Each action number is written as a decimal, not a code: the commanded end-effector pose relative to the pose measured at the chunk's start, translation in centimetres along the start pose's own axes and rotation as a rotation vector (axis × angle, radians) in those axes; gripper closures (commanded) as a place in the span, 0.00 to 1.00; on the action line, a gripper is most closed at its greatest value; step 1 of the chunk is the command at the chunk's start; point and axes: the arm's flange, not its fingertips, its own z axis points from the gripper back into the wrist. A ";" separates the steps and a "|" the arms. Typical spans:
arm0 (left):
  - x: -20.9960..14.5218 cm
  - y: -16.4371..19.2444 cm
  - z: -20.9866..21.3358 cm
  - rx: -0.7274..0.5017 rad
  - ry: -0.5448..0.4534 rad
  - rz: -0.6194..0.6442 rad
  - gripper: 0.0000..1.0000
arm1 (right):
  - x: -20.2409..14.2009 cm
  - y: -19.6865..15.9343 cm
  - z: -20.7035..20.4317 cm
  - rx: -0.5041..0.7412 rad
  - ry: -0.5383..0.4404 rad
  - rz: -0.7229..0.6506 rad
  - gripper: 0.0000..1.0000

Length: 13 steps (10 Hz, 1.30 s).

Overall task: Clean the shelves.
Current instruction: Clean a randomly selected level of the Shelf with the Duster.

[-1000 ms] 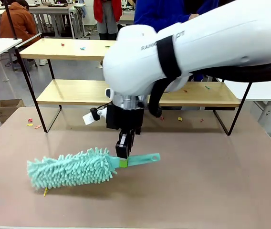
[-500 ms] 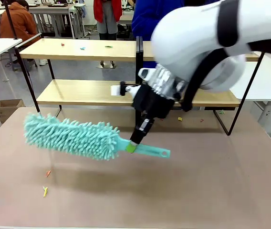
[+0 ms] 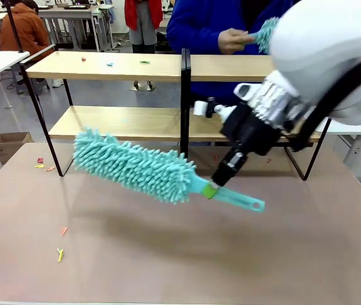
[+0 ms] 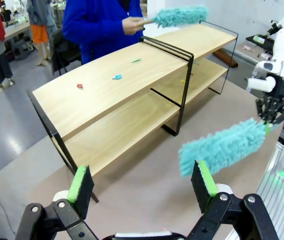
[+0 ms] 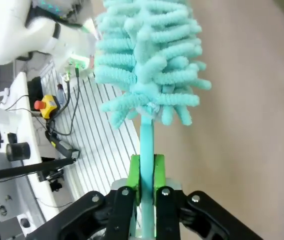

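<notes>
Gripping a teal duster (image 3: 136,166) by the handle, the right gripper (image 3: 213,188) is clamped tight just where the fluffy head ends, with its arm coming in from 2 o'clock in the front view. The head runs out toward 10 o'clock from the pinch and the handle tail points to 4 o'clock. The duster is tilted and clear of the table (image 3: 295,254), with its shadow underneath.

In the right wrist view the green pads (image 5: 134,172) squeeze the thin handle from both sides, and the head (image 5: 149,60) is at 12 o'clock.

The left gripper (image 4: 142,182) has its jaws spread wide with nothing between them, hanging over the table.

The shelves (image 3: 123,67) stand at the table's far edge, at 12 o'clock from the held duster. There are two light-wood boards in a black frame, with the central post (image 3: 183,101) right behind the duster head. In the left wrist view the shelves (image 4: 132,80) are at 12 o'clock from the open jaws.

Small coloured scraps (image 3: 110,63) lie on the top board, and more scraps (image 3: 60,254) lie on the table at 8 o'clock.

A person's hand (image 3: 231,41) behind the shelves at 1 o'clock holds a second duster (image 3: 266,32) above the top board.
</notes>
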 end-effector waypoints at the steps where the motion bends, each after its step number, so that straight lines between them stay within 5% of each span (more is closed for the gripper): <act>1: 0.0 0.0 -0.1 -0.001 -0.003 0.000 0.00 | -5.7 2.2 6.1 0.030 -0.111 -0.054 0.88; 4: 0.0 0.0 -0.1 -0.001 -0.003 0.000 0.00 | -12.5 7.4 14.0 -0.028 -0.315 -0.020 0.88; 8: 0.0 0.0 -0.1 -0.001 -0.003 0.000 0.00 | -19.9 10.9 25.7 -0.318 -0.648 -0.117 0.88; 11: 0.0 0.0 -0.1 -0.001 -0.003 0.000 0.00 | -30.1 8.7 29.9 -0.420 -0.818 -0.316 0.88; 13: 0.0 0.0 -0.1 -0.001 -0.003 0.000 0.00 | -34.4 6.1 28.3 -0.463 -0.865 -0.482 0.88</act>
